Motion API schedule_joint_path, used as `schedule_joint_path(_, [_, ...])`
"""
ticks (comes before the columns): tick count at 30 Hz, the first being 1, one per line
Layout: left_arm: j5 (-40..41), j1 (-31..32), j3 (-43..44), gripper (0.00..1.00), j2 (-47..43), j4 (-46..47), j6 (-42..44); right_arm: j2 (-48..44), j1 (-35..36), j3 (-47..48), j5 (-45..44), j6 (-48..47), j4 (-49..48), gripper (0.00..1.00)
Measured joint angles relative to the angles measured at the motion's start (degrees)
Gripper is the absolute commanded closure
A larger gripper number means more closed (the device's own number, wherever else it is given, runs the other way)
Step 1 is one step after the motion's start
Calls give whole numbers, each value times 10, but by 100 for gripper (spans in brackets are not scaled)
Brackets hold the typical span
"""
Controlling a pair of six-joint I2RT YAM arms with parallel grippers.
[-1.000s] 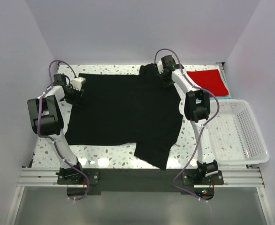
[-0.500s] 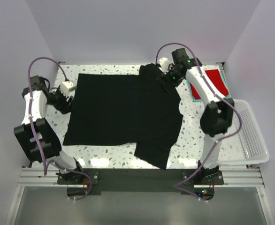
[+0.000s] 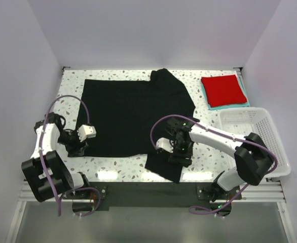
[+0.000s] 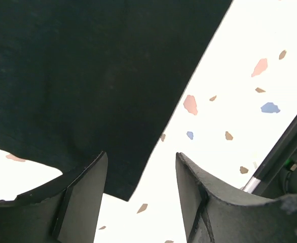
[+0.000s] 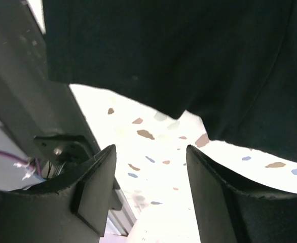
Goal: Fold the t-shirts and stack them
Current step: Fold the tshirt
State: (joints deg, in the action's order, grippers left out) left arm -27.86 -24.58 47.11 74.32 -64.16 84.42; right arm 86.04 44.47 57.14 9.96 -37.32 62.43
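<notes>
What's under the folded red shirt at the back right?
A teal t-shirt; only its left, near and right edges show past the red t-shirt. The rest is covered.

light: bright overhead | glare: table washed out | focus: sharp

Black t-shirt spread; left gripper at near-left corner, right gripper over near sleeve; red t-shirt far right.
</notes>
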Motion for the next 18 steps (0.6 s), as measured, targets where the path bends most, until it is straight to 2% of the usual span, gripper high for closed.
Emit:
schedule_joint_path(5, [24, 0, -47, 39, -39, 26, 22, 4, 28, -34, -34, 32, -55, 40])
schedule_joint_path(11, [35, 0, -66, 39, -36, 55, 32, 23, 33, -39, -54, 58, -100, 40])
schedule_joint_path(18, [41, 0, -69, 39, 0, 78, 34, 37, 35, -40, -55, 76, -120, 49])
